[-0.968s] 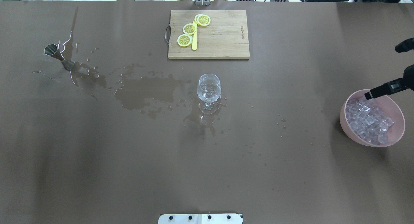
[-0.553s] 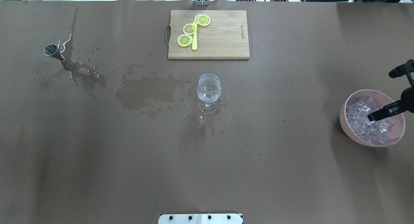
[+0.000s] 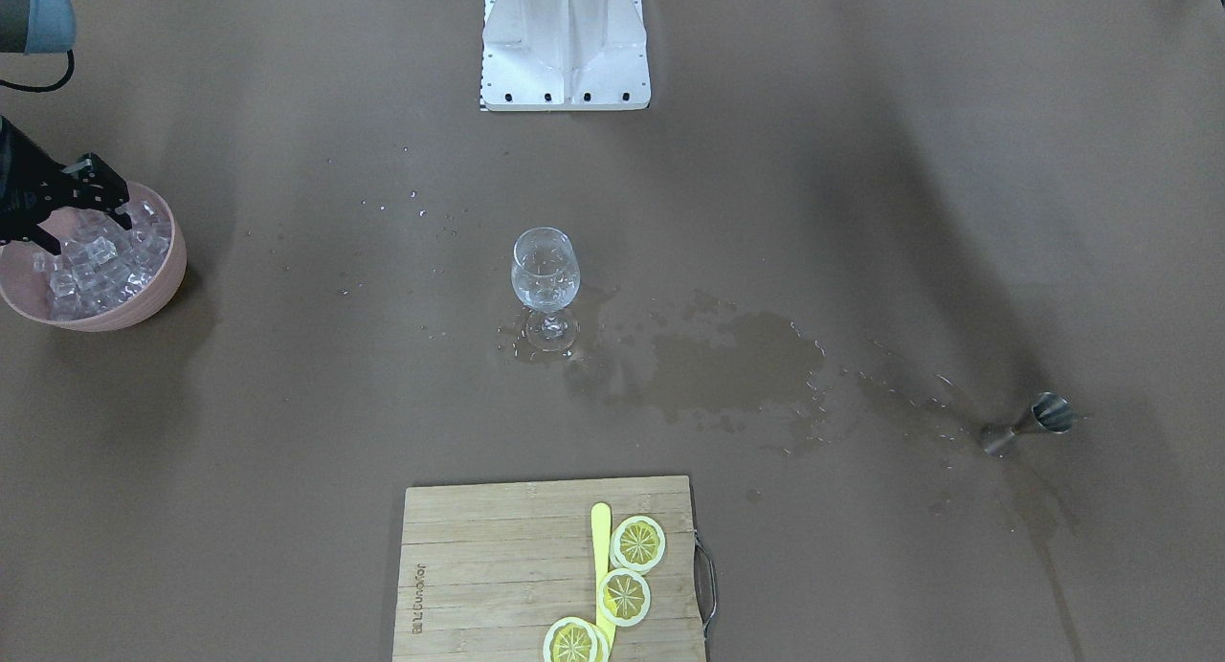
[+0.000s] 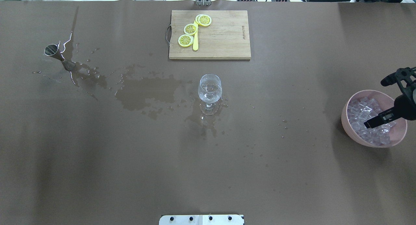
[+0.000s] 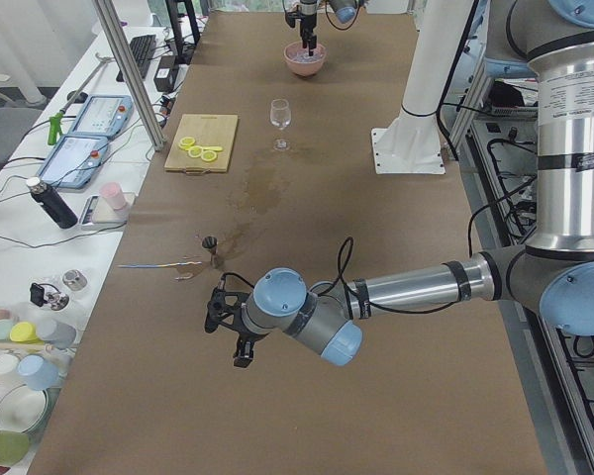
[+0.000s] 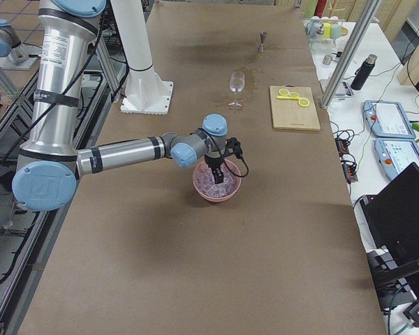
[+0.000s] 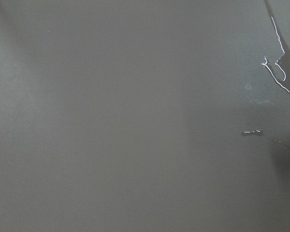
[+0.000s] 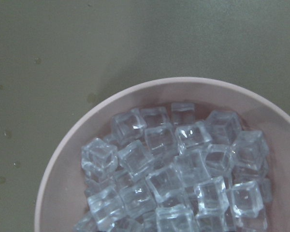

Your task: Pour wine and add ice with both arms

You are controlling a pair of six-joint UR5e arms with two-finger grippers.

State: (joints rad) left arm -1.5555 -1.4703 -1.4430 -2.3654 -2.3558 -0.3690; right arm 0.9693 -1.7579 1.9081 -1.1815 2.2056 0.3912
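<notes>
Brown table (image 4: pixel 130 173), white side bench (image 5: pixel 15 223)

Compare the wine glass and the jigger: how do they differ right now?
The wine glass is clear and stemmed; the jigger is opaque metal. The wine glass stands mid-table; the jigger sits far toward the robot's left. Both rest amid the spill, ungripped.

Ice (image 4: pixel 359 114) fills the bowl (image 4: pixel 344 121) (right of the glass (image 4: pixel 210 88)), board (image 4: pixel 224 39) behind.
</notes>
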